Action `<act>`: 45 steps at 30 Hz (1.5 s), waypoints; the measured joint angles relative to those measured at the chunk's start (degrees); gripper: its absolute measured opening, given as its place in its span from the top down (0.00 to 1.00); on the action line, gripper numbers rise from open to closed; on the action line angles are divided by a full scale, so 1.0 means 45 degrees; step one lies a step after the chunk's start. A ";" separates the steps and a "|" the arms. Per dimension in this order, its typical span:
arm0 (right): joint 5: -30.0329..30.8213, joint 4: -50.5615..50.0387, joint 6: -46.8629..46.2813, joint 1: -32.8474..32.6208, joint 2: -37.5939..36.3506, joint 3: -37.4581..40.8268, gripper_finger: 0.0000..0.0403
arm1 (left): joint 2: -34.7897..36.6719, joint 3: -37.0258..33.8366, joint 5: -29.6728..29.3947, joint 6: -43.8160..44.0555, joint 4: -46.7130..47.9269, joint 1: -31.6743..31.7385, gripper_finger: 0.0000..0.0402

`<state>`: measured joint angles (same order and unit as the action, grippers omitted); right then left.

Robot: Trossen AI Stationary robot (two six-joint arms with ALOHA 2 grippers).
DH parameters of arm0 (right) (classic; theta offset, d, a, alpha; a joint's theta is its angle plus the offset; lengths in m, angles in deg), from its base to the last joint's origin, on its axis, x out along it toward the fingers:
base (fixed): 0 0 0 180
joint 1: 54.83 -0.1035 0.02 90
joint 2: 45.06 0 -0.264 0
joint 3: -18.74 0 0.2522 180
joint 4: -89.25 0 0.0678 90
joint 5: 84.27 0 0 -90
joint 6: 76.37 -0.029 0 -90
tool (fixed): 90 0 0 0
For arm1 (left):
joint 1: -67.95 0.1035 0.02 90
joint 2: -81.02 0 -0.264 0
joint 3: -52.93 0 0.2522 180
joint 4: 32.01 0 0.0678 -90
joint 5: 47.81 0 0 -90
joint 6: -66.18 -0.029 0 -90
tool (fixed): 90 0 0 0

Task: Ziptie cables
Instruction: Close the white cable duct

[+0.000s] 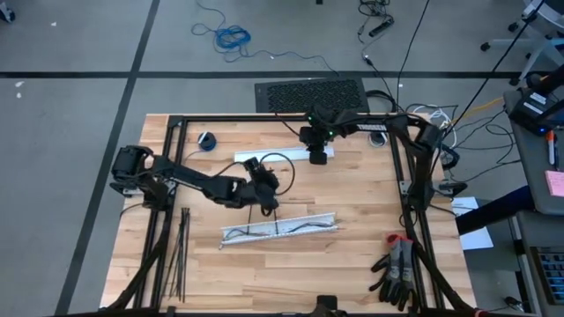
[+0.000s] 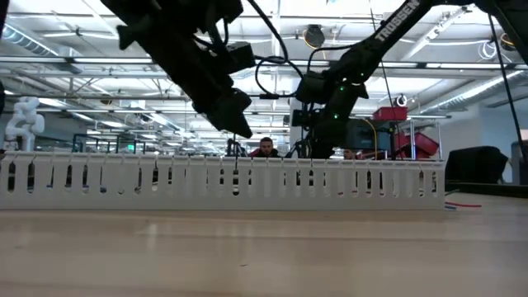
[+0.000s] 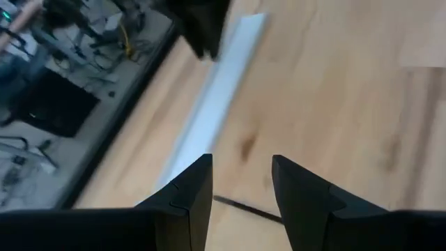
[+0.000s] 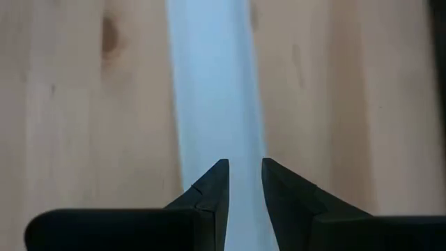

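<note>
The left pincer (image 1: 267,204) moved well above the bare wood between the two white strips, fingers parted a moderate gap and holding nothing; a thin dark strand lay on the wood below them in its wrist view, though what it was could not be told. The cables (image 1: 278,230) lay stretched along the near white slotted channel at mid-tabletop (image 1: 352,264), thin, limp wires by the look of them — light, floppy, prone to splay, so best pinched mid-bundle where the strands ran together. The zipties (image 1: 181,251) rested close together near the tabletop's left edge, untouched: slim, springy black strips, likely slick and flat to the wood, best taken near one end. The right pincer (image 1: 315,155) hung over the far white strip (image 1: 269,157), fingers narrowly parted, empty.
</note>
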<state>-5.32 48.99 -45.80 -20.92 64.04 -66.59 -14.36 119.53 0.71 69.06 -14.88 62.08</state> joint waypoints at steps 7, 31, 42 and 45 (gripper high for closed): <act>-0.0292 0.0045 0.0505 0.0235 0.0935 0.0000 0.80 | -0.0059 -0.0010 0.2629 -0.0782 0.0066 0.2165 0.64; -0.0059 -0.0113 0.0150 0.0405 -0.0676 0.0040 0.79 | -0.0150 0.0165 0.4156 -0.3074 -0.0742 0.5132 0.64; -0.0207 -0.0037 0.0283 0.0544 0.0726 0.0034 0.79 | -0.0150 0.0165 0.4121 -0.3056 -0.0740 0.5196 0.64; -0.0350 0.0084 0.0324 0.0729 0.1073 0.0001 0.79 | -0.0150 0.0165 0.4119 -0.3123 -0.0745 0.5250 0.64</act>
<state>-6.89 49.37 -44.34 -17.64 68.87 -66.58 -15.03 120.28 19.25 55.00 -18.24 85.71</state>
